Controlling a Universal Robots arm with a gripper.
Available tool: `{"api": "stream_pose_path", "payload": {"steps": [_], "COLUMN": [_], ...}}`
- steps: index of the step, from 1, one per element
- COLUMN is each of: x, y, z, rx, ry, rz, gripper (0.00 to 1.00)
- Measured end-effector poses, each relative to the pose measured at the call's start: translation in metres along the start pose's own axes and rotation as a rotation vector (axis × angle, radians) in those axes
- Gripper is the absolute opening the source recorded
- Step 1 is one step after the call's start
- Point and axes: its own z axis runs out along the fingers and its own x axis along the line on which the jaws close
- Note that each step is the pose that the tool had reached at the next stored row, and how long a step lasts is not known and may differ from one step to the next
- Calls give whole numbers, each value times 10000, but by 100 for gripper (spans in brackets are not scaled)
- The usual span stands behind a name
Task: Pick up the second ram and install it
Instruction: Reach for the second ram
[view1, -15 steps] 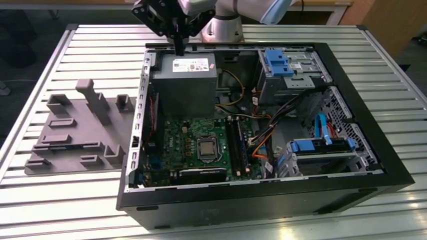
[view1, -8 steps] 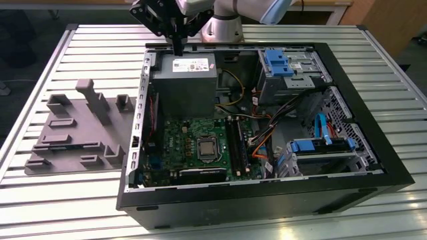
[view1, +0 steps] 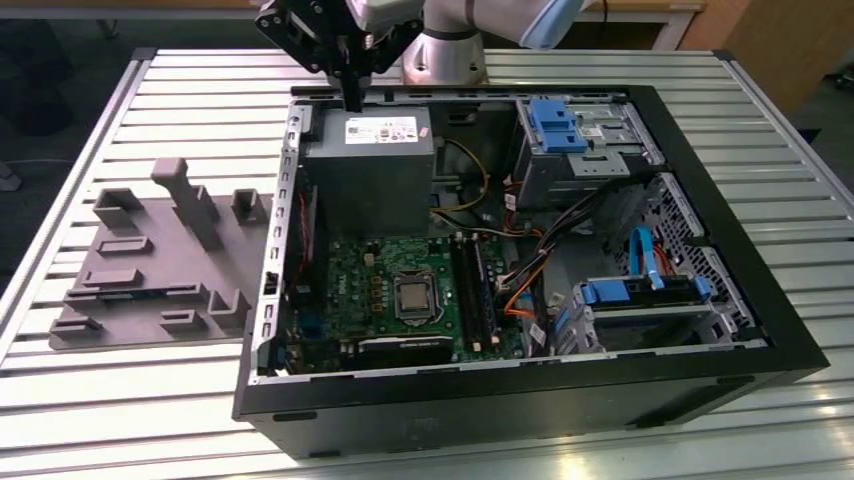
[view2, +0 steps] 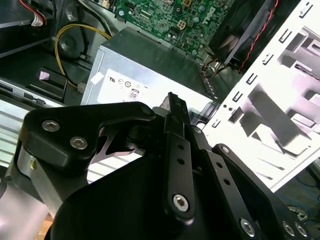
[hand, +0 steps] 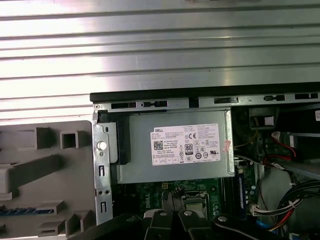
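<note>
Gripper (view1: 354, 99) closed and empty, we see it over the power supply (view1: 367, 165); second ram (hand: 22, 210) lies in gray tray (view1: 140, 262).

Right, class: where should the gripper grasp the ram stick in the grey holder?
Pinch the second ram across its flat faces, mid-length, down from above: it shows as a thin strip seated in the grey holder, so likely only its top edge is free.

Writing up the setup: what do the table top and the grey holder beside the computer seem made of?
The table top looks like bare aluminium: ribbed silvery slats with bright glare. The grey holder looks like matte plastic, perhaps printed: even dull grey, blocky pockets, no shine.
</note>
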Motion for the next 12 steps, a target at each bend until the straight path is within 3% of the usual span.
{"api": "stream_pose_path", "payload": {"steps": [12], "x": [48], "y": [-4], "z": [1], "rx": [0], "ry": [0], "rz": [0], "gripper": [11]}}
